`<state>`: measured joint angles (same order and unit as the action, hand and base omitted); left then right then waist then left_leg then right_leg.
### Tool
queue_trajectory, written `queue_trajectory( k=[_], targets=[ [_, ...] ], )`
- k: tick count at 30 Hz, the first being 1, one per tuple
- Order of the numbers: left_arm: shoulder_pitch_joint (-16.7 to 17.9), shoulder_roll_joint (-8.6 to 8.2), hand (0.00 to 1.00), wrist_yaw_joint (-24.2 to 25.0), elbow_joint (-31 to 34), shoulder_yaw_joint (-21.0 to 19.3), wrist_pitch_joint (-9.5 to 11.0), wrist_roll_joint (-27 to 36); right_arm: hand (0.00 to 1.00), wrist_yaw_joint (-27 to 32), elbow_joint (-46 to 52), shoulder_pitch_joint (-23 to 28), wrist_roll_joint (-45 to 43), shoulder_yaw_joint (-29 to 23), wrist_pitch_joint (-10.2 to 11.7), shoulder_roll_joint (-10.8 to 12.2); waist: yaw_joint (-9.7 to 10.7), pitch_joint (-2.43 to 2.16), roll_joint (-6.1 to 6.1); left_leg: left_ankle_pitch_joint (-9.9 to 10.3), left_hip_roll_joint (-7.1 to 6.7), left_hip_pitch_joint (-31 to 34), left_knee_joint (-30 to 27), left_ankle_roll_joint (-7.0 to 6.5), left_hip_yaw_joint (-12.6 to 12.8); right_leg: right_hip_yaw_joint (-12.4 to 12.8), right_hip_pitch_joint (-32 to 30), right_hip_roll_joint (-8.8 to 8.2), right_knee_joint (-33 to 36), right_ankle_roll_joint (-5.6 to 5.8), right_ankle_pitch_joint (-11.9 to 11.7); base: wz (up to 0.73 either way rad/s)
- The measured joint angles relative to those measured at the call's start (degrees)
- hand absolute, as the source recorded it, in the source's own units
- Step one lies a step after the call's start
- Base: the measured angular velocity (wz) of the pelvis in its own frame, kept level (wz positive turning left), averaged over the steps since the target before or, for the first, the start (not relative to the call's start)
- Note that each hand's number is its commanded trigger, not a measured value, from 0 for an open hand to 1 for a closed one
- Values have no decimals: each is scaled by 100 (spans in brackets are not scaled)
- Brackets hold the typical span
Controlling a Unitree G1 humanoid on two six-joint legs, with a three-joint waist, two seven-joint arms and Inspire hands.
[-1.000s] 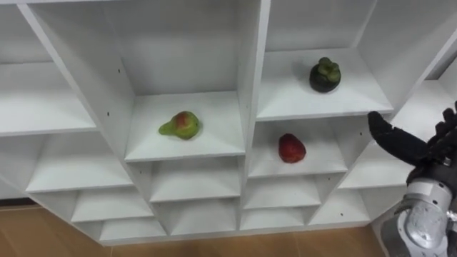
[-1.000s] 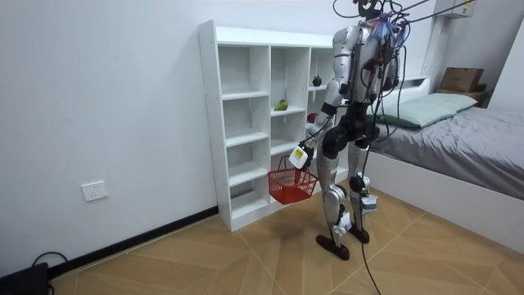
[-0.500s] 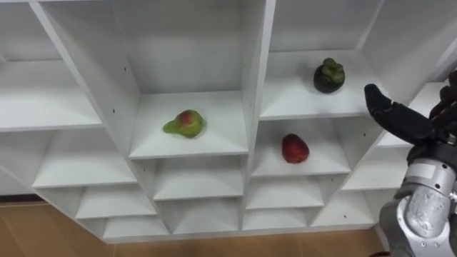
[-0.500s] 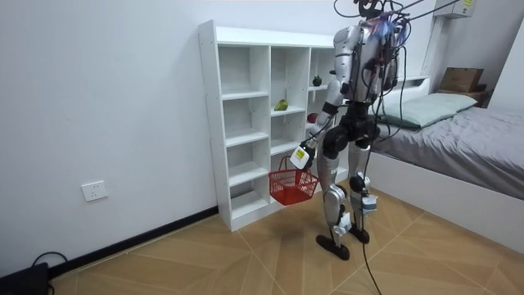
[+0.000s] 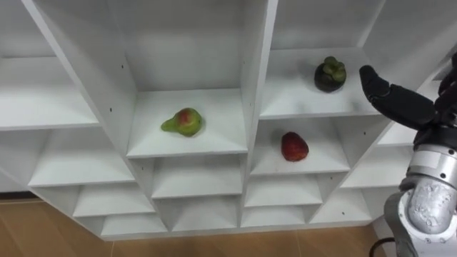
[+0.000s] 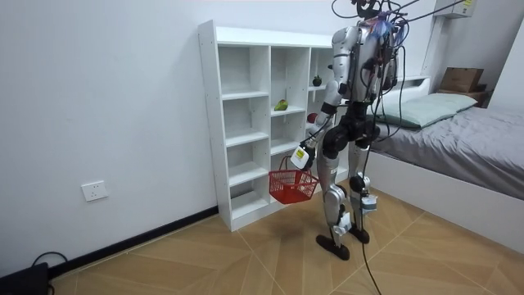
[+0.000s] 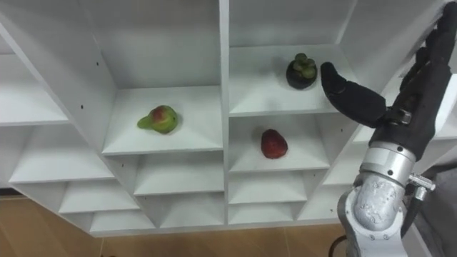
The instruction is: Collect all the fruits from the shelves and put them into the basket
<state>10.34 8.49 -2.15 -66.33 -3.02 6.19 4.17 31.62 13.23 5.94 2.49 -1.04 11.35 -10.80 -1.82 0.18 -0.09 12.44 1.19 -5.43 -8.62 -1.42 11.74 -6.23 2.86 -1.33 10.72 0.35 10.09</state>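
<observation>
Where I stood: upright on the wood-plank floor (image 6: 205, 262), close in front of the tall white cubby-shelf closet (image 5: 255, 71), with a grey-covered bed (image 6: 458, 139) behind me at the room view's right.

Right hand (image 5: 400, 103): I had it raised at the right edge of the closet, level with the upper right compartment. The fingers were straight, the thumb was spread toward the shelves, and it held nothing.

Left hand (image 6: 300, 156): it hung low at my side, and the red wire basket (image 6: 293, 187) hung from it by its handle, just in front of the lower shelves.

Dark round fruit with a green cap (image 5: 330, 74): it sat upright on the upper right shelf with the cap on top, just beside my right thumb but not touching it.

Green pear with a red blush (image 5: 181, 122): it lay on its side on the middle column's shelf. Its long axis ran across the shelf, with the narrow end pointing to my left and the fat end to my right.

Red rounded fruit (image 5: 294, 146): it lay on the shelf directly under the dark fruit, in the right column and well apart from my hand. I could not tell which way it pointed.
</observation>
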Motion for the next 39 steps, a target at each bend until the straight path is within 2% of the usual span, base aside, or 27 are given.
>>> queue_trajectory(
  k=[11, 19, 22, 26, 30, 39],
  targets=[
    [-76, -22, 100, 56, -8, 118, 2, 15, 0, -49, 102, 0, -74, 100, -11, 8, 8, -42, 65, -2, 13, -4, 2, 5, 11, 10, -12, 17, 1, -4, -3, 0],
    [-173, -22, 100, 60, -171, 124, 24, 25, 0, -51, 187, 0, -81, 223, -11, 7, 2, -51, 76, -12, 17, -18, 1, 22, 72, 68, -28, 46, 1, -33, -20, -4],
    [-249, -21, 100, 61, -304, 151, 42, 28, 0, -183, 427, -1, -160, 410, -9, 4, -1, -50, 74, -18, 17, -31, 1, 32, 104, 118, -27, 65, 2, -53, -33, -8],
    [-342, -14, 100, 72, -431, 335, 52, 69, 0, -437, 645, -24, -275, 824, 41, 27, -25, -27, 38, -25, 27, -106, 3, 45, 121, 119, 33, 74, 1, -65, -40, -1],
    [-336, -20, 100, 160, -467, 341, 52, 70, 0, -722, 687, -25, -280, 883, 56, -5, -24, -11, 15, -24, 49, -109, 28, 44, 110, 127, 52, 67, 6, -63, -54, 0],
    [-342, -20, 100, 182, -467, 373, 52, 68, 0, -873, 787, -24, -282, 916, 155, -3, -13, 6, 42, -25, 50, -101, 52, 44, 134, 136, 13, 76, -3, -62, -61, 0]
  ],
)
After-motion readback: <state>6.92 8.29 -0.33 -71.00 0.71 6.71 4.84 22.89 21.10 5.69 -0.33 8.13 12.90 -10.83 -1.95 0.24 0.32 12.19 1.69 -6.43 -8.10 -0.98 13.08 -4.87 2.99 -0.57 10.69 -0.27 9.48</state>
